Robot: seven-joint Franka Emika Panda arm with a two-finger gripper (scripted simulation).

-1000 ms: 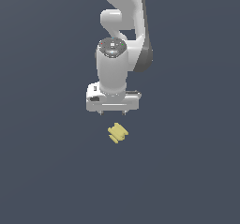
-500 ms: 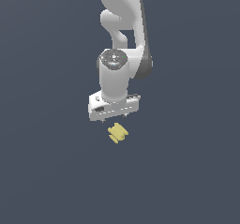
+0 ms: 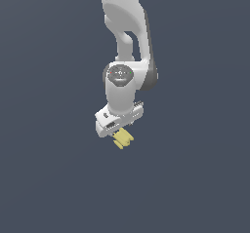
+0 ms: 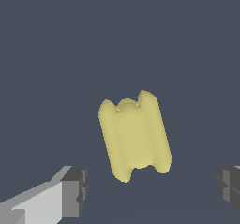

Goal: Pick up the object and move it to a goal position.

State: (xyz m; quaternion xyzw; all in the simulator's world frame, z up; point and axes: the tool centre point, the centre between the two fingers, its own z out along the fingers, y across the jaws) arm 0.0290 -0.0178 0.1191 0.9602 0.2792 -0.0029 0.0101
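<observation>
The object is a small pale yellow ridged block lying on the dark grey floor. In the exterior view my white gripper hangs directly over it and leaves nearly all of it in view. In the wrist view the object lies between my two fingers, one dark pad on one side and the other pad on the other. The jaws stand wide apart with gaps to the block on both sides. Nothing is held.
The plain dark grey floor surrounds the block on all sides. The white arm rises above the gripper. No goal marker shows.
The gripper has come down and turned about its axis, moving from above the block to right over it. The block has not moved.
</observation>
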